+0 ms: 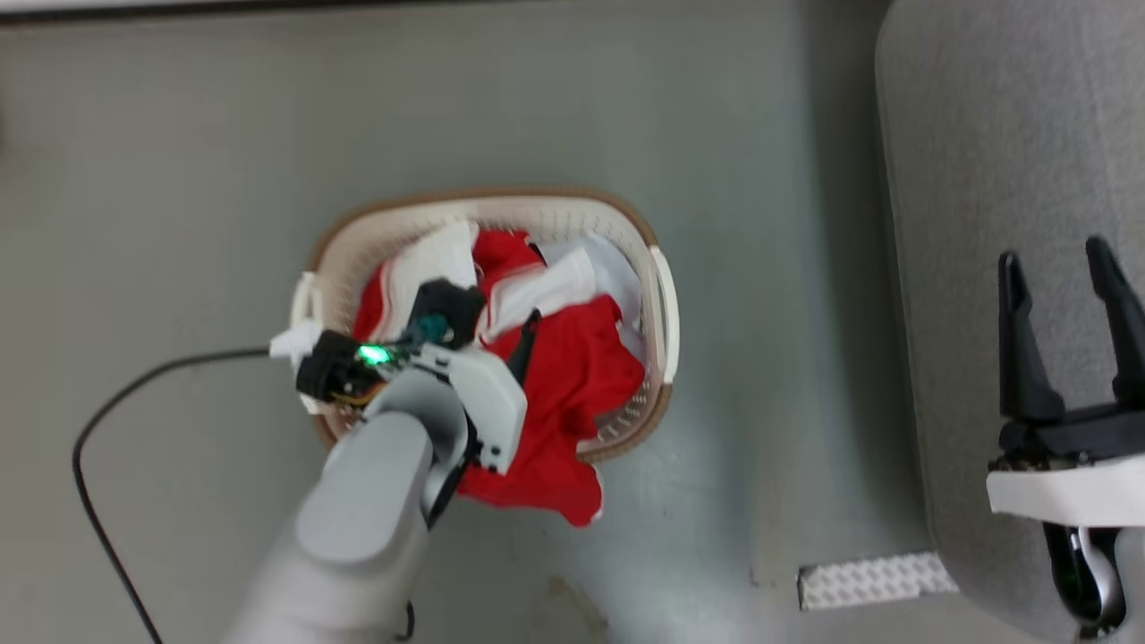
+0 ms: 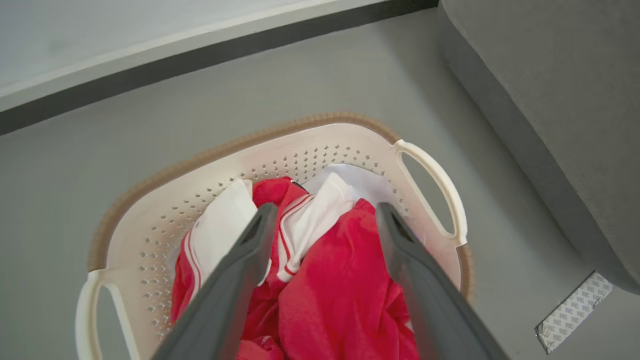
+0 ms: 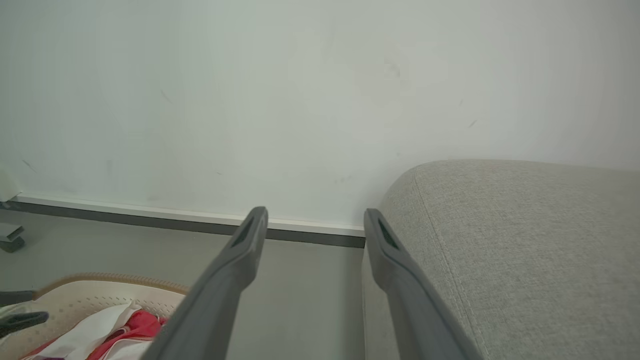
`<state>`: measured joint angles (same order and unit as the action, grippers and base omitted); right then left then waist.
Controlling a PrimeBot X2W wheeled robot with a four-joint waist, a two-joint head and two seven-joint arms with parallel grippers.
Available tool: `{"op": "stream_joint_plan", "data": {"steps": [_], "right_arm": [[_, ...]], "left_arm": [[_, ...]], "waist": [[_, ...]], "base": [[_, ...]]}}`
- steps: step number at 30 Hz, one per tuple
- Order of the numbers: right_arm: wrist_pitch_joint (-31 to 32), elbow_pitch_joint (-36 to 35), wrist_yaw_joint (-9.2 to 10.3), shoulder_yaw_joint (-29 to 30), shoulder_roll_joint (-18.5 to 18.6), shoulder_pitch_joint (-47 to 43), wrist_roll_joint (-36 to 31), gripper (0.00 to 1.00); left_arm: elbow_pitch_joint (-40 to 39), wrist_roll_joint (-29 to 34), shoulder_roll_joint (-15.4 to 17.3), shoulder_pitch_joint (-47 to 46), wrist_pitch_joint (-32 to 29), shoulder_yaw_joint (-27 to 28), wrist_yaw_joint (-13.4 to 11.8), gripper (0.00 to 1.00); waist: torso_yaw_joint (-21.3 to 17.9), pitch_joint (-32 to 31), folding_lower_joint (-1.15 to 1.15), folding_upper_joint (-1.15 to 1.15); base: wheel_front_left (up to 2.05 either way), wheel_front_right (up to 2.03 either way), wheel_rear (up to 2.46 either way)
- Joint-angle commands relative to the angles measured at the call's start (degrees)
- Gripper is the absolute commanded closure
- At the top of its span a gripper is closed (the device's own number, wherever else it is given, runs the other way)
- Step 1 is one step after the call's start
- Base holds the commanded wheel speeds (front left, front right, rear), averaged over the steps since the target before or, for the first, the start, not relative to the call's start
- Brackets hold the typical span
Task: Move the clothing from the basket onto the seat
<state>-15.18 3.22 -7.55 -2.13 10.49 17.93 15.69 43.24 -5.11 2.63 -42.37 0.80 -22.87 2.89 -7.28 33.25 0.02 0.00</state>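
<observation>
Clothing [image 1: 572, 376] was in the basket [image 1: 555, 219] when I checked the feeds: a red heap with white panels edged in thin red stripes. The white pieces lay toward the basket's far wall. One red fold spilled over the basket's near rim and hung down outside it.

Left gripper [image 2: 326, 210] hung over the basket's middle, fingers spread wide. Red fabric showed between the fingers in the wrist feed. Nothing was pinched. I couldn't tell whether the tips touched the cloth. Left forearm [image 1: 376, 501] crossed the basket's near rim and covered that edge in the head feed.

Basket stood on the grey floor [image 1: 179, 179], both side handles visible. A black cable [image 1: 116, 402] ran across the floor up to the basket's left handle side. A pale patterned strip [image 1: 877, 580] lay on the floor on the basket's right, nearer the robot.

Seat [image 1: 984, 179] stood to the basket's right, apart from it, with a band of bare floor between. Right gripper [image 1: 1053, 259] was over the seat, well away from the basket, fingers parted and empty. Wall and dark skirting [image 3: 150, 220] ran behind the basket.
</observation>
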Motion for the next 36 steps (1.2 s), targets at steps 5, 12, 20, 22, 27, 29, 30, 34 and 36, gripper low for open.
{"op": "stream_joint_plan", "data": {"steps": [5,12,20,22,27,29,30,34,36], "right_arm": [[0.05,-2.25,0.13,-1.27,-0.05,3.81,0.3,0.0],[0.05,-3.27,0.13,-2.75,-0.04,5.08,0.86,0.0],[0.05,-3.51,0.13,-3.78,0.48,5.58,1.2,0.0],[0.05,-3.35,0.13,-3.97,0.65,5.67,1.27,0.0],[0.05,-2.96,0.12,-4.13,0.8,5.63,1.4,0.0],[0.05,-2.76,0.12,-4.03,0.75,5.29,1.31,0.0],[0.05,-2.7,0.13,-3.88,0.75,5.09,1.26,0.0],[0.05,-2.32,0.12,-3.16,0.93,4.34,1.12,0.0],[0.05,-2.08,0.12,-2.58,1.13,3.75,1.08,0.0]], "left_arm": [[7.53,-1.25,0.46,-6.84,-3.44,-0.36,-1.47,0.0],[15.44,-2.2,0.49,-11.46,-6.18,-0.39,-1.53,0.0],[20.7,-3.51,0.51,-14.28,-6.02,-0.27,-1.25,0.0],[21.92,-3.68,0.48,-14.4,-6.4,-0.63,-0.76,0.0],[23.7,-4.66,0.45,-14.7,-6.06,-1.53,0.56,0.93],[23.88,-5.2,0.44,-14.37,-5.41,-2.13,1.17,1.0],[23.63,-5.84,0.43,-14.05,-5.02,-2.35,1.69,1.0],[21.7,-9.13,0.42,-12.62,-3.18,-2.98,2.75,1.0],[20.52,-10.27,0.42,-11.75,-1.38,-3.26,2.9,1.0]], "waist": [[-3.69,10.18,-0.02,0.0],[-4.04,13.09,-0.02,0.0],[-3.97,14.76,-0.02,0.0],[-4.0,15.02,-0.02,0.0],[-4.09,15.08,-0.02,0.0],[-3.97,14.62,-0.02,0.0],[-3.85,14.33,-0.02,0.0],[-2.89,12.42,-0.02,0.0],[-2.14,10.79,-0.02,0.0]], "base": [[0.0,0.0,0.0],[0.0,0.0,0.0],[0.0,0.0,0.0],[0.0,0.0,0.0],[0.0,0.0,0.0],[0.0,0.0,0.0],[0.0,0.0,0.0],[0.0,0.0,0.0],[0.0,0.0,0.0]]}}
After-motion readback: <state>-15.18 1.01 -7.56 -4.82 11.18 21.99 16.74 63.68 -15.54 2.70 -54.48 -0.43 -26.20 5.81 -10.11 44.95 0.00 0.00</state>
